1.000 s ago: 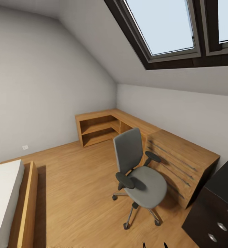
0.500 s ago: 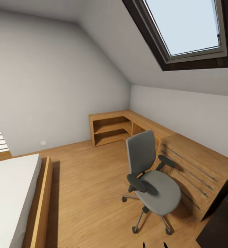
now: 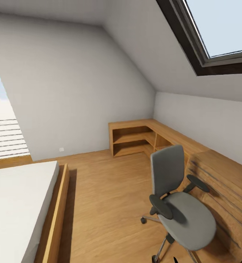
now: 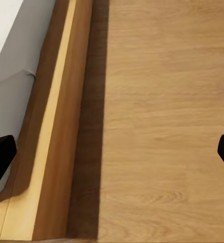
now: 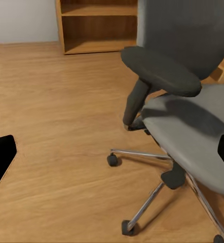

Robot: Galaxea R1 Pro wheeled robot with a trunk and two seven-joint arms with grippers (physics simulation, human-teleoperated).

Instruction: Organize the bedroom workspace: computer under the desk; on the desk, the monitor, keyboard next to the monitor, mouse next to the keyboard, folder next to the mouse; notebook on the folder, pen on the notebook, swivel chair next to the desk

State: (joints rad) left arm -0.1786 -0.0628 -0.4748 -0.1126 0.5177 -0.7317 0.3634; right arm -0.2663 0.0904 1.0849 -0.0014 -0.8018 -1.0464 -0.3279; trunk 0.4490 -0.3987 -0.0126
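Chair (image 3: 181,208) is seen ahead of the right pincer (image 5: 112,167), on that arm's side of the room, its seat facing away from the wooden table (image 3: 179,140) that runs along the wall just behind it. No folder can be made out on the seat. The right pincer is spread wide, its dark fingertips at the view's edges and nothing between them. The left pincer (image 4: 112,152) is likewise spread and empty, pointed down at the floor (image 4: 162,126) beside the bed (image 4: 46,121). The right arm is judged the nearer to the chair.
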